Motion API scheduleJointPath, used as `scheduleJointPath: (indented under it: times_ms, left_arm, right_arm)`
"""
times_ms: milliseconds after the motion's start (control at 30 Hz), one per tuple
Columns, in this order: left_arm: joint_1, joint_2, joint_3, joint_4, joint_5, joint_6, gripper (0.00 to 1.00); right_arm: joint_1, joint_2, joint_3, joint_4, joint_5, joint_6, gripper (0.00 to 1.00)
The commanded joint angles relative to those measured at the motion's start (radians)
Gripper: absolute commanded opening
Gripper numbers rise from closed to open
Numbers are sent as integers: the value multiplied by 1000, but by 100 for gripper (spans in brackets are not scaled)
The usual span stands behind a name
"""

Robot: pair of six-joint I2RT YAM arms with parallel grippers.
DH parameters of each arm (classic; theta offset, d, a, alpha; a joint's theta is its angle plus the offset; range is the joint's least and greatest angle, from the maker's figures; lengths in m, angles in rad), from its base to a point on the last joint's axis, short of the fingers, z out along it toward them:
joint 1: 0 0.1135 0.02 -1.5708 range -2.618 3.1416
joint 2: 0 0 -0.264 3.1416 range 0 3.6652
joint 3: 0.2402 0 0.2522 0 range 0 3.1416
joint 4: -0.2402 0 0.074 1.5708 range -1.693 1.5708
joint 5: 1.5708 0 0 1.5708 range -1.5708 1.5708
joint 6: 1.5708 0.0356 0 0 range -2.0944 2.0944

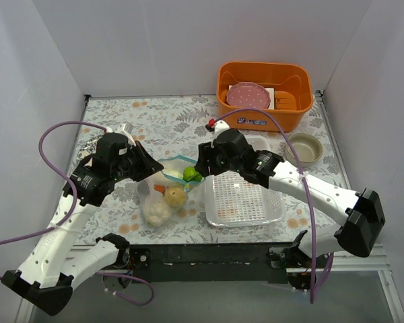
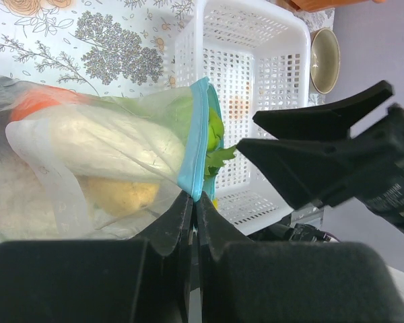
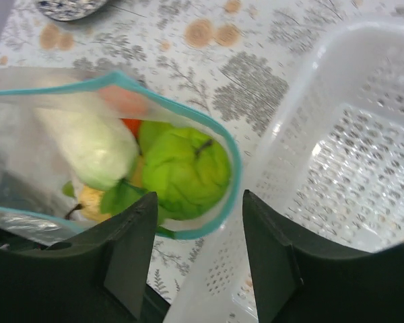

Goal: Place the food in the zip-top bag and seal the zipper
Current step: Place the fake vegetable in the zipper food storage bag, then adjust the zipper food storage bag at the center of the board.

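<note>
Left wrist view has the left gripper pressed shut, its fingers pinching the lower end of the zipper, the light blue strip edging the zip-top bag. The bag lies on its side on the flowered table, mouth gaping toward the right gripper, whose fingers stand spread apart just above that mouth, holding nothing. Inside, the green pepper sits right at the opening, with the white radish beside it and an orange piece behind. Just beside the bag's mouth sits the clear perforated tray; the orange bin stands at the table's far edge
</note>
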Motion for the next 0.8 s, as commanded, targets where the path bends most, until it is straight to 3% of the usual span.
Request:
scheduleJointPath:
  times_ms: [0, 200, 633, 767]
  left_arm:
    - [-1, -30, 13, 51, 10, -3, 0]
    - [-1, -33, 5, 61, 19, -4, 0]
    - [-1, -24, -1, 74, 44, -1, 0]
    - [-1, -30, -7, 90, 59, -1, 0]
  right_arm:
    - [-59, -43, -118, 6, 40, 117, 59]
    - [-88, -54, -178, 67, -21, 141, 48]
    - [-88, 13, -164, 75, -122, 137, 46]
    - [-86, 24, -170, 75, -141, 145, 38]
